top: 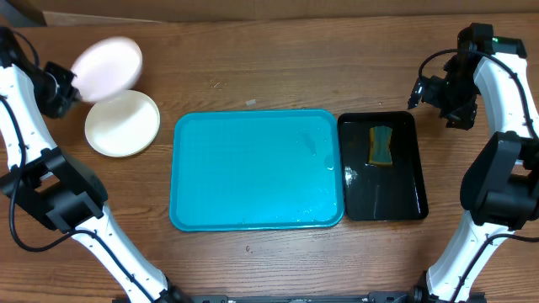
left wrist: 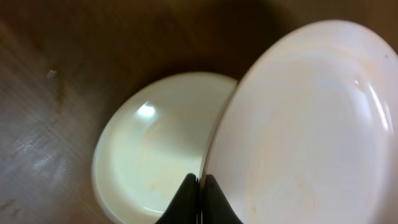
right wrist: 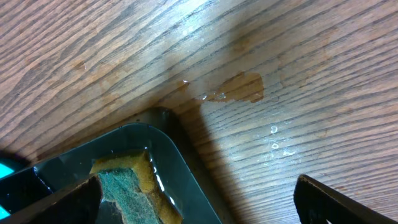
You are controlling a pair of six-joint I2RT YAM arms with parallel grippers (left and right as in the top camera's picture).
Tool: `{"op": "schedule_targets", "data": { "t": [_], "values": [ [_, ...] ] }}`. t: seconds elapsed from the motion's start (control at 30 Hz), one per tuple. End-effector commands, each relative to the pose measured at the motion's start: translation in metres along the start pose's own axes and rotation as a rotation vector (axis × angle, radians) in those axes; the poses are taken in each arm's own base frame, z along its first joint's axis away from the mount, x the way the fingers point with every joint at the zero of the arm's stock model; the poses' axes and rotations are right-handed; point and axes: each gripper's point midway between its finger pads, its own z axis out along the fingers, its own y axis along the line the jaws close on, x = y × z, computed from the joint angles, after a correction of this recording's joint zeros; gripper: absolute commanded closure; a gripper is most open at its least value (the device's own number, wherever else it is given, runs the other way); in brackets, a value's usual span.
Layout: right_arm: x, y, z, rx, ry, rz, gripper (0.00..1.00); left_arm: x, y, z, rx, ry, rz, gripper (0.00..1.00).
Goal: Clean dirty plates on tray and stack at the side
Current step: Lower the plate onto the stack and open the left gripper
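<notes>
**Inspector:** Count, please.

**Recorder:** Two plates in view. The white plate [top: 107,67] is held tilted above the pale yellow-green plate [top: 123,124], which lies flat on the table [top: 253,59] left of the tray [top: 253,168]. Whether another sits beneath it, I cannot tell. The one turquoise tray is mid-table, with wet patches. One black tray [top: 383,198] is just beside its right edge and holds one sponge [top: 381,145].

**Inspector:** Differences between views?

**Recorder:** The left wrist view shows the left end effector [left wrist: 200,183] pinched onto the white plate's rim, which the overhead view does not make clear. The right wrist view shows the right end effector [right wrist: 199,180] with its fingers spread wide and holding nothing, and droplets on the wood.

**Inspector:** Arm poses?

**Recorder:** The left arm reaches to the far-left corner. The right arm is folded at the far right, angled down over the black tray's far corner.
</notes>
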Motion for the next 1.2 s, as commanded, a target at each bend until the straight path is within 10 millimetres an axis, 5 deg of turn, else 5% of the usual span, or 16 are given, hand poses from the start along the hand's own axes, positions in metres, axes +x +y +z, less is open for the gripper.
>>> {"op": "schedule_targets", "data": {
  "t": [0.0, 0.27, 0.67, 0.77, 0.83, 0.9, 1.03, 1.17],
  "values": [
    [-0.005, 0.004, -0.018, -0.014, -0.051, -0.003, 0.00, 0.003, 0.024, -0.009, -0.133, -0.016, 0.048, 0.96],
    [-0.005, 0.004, -0.018, -0.014, -0.051, -0.003, 0.00, 0.015, 0.056, -0.015, -0.315, 0.011, 0.074, 0.96],
    [-0.005, 0.004, -0.018, -0.014, -0.051, -0.003, 0.00, 0.026, 0.050, -0.004, -0.319, 0.047, 0.122, 0.95],
    [-0.005, 0.004, -0.018, -0.014, -0.051, -0.003, 0.00, 0.030, 0.044, -0.003, -0.317, 0.050, 0.138, 0.82],
    [-0.005, 0.004, -0.018, -0.014, -0.051, -0.003, 0.00, 0.033, 0.041, -0.002, -0.313, 0.054, 0.155, 0.46],
    [-0.005, 0.004, -0.018, -0.014, -0.051, -0.003, 0.00, 0.035, 0.038, -0.001, -0.302, 0.066, 0.176, 0.37],
    [-0.005, 0.004, -0.018, -0.014, -0.051, -0.003, 0.00, 0.051, 0.013, 0.003, -0.136, 0.154, 0.286, 0.34],
    [-0.005, 0.004, -0.018, -0.014, -0.051, -0.003, 0.00, 0.085, -0.038, -0.002, 0.192, 0.280, 0.491, 0.37]
  ]
}}
